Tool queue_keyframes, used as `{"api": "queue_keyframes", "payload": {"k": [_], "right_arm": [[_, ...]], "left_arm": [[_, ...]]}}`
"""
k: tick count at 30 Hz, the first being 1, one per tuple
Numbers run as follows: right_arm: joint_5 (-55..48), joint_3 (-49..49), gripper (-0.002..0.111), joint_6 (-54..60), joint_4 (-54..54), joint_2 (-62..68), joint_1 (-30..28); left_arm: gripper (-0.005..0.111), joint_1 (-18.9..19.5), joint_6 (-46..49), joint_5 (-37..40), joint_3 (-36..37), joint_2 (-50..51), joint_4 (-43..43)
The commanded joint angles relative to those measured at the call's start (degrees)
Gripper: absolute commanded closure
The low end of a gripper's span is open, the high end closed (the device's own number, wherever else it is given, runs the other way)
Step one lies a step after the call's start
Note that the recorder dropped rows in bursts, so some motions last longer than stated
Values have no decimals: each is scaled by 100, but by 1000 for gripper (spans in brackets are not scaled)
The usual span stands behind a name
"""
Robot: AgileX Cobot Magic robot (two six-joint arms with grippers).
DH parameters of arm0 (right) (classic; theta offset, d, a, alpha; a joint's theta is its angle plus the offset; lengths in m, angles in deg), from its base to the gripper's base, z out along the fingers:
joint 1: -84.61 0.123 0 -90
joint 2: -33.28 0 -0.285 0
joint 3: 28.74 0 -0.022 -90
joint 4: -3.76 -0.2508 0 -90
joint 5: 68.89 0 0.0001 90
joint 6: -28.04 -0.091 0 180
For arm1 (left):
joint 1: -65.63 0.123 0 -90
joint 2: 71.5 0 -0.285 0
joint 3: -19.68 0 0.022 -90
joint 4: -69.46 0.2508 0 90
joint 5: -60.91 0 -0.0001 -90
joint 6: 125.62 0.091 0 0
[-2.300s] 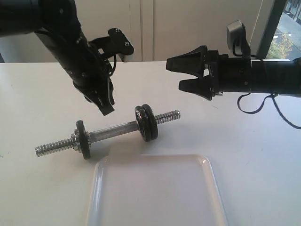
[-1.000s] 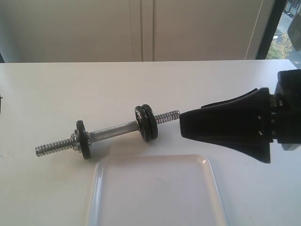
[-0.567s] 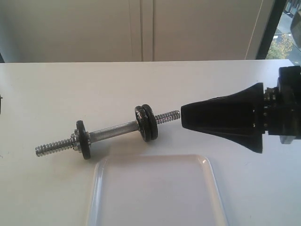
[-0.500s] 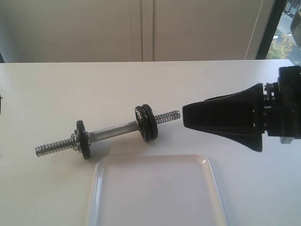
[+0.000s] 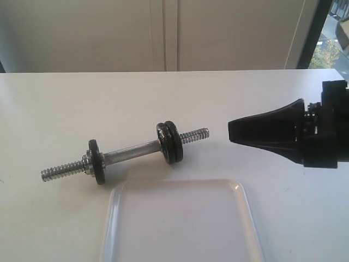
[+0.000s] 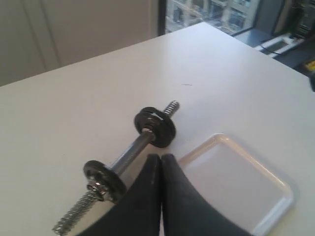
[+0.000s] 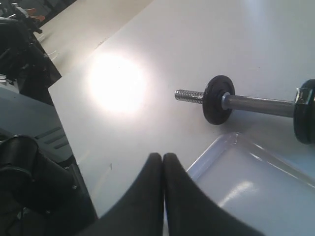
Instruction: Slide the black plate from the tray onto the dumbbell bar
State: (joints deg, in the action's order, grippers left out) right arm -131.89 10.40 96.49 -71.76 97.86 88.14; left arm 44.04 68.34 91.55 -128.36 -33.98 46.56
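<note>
Right gripper (image 5: 229, 131) now sits farther toward frame right, clear of dumbbell bar (image 5: 133, 150), pinched together, empty; left gripper (image 6: 160, 158) out of frame, nearly shut. Black plate (image 5: 174, 141), no outer nut visible, may slip off if bumped.

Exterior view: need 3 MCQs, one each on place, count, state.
1. Where does the tray lie relative to the dumbbell bar?
A. Beyond it, toward the wall
B. Under it
C. Nearer the camera than it

2. How many black plates are on the bar?
A. One
B. Three
C. Five

3. How is the right gripper?
A. Shut, apart from the bar
B. Open around the bar's thread
C. Shut on a plate

Answers:
1 C, the tray fills the foreground in front of the bar.
2 B, one plate sits near one end and two side by side near the other.
3 A, its jaws meet, and bare table shows between its tip and the threaded end.
</note>
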Motion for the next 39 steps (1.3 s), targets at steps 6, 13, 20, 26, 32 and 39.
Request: {"api": "queue_keyframes", "payload": {"k": [6,13,20,26,32,39], "right_arm": [[209,16,108,86,49,-35,3],[209,16,108,86,49,-35,3],[209,16,108,86,49,-35,3],[209,16,108,86,49,-35,3],[209,16,108,86,49,-35,3],[209,16,108,86,49,-35,3]], "left_arm": [[107,503,-47,46,14,-65,-58],[107,503,-47,46,14,-65,-58],[107,503,-47,46,14,-65,-58],[107,503,-47,36,190,-458,-23],[107,927,-47,11,814,-1301,-9],[107,1541,-47,20,1843,-2435,28]]}}
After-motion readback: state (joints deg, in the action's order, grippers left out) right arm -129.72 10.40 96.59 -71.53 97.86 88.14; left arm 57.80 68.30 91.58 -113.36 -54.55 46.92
